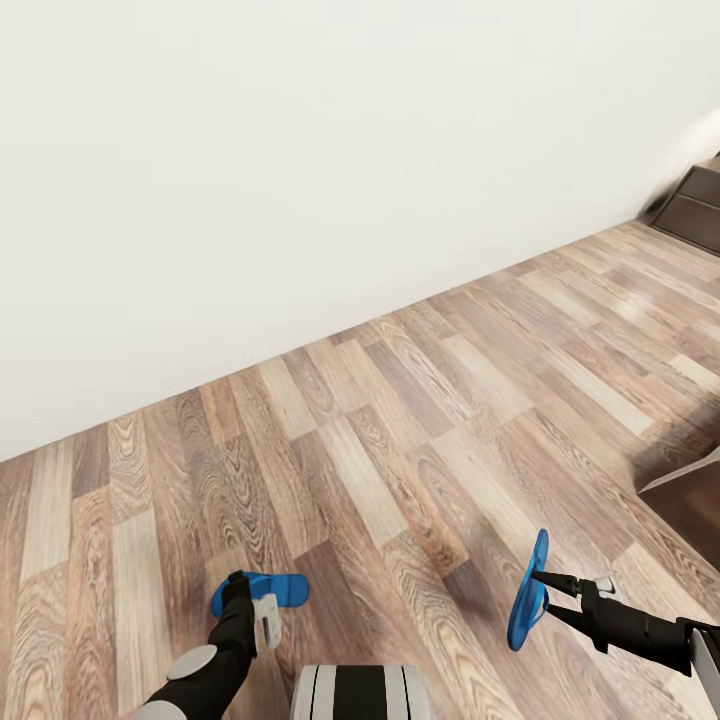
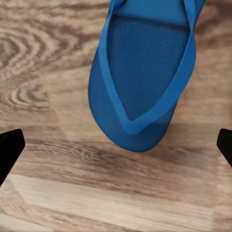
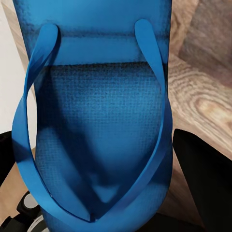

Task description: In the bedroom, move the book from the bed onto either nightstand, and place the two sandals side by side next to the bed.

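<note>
left end effector (image 1: 238, 590): spread wide, pointing down | right end effector (image 1: 545, 592): clamped, raised

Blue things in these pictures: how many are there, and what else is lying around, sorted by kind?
Blue sandals: 2, one flat on the floor by the left gripper, sandal; one held on edge in the right gripper, sandal.
Dark brown furniture pieces: 2.
Total: 4.

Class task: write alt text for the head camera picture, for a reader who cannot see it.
The right gripper holds one blue sandal on edge above the wood-plank floor. The left gripper is beside a second blue sandal lying flat on the floor. A white wall runs behind.
</note>
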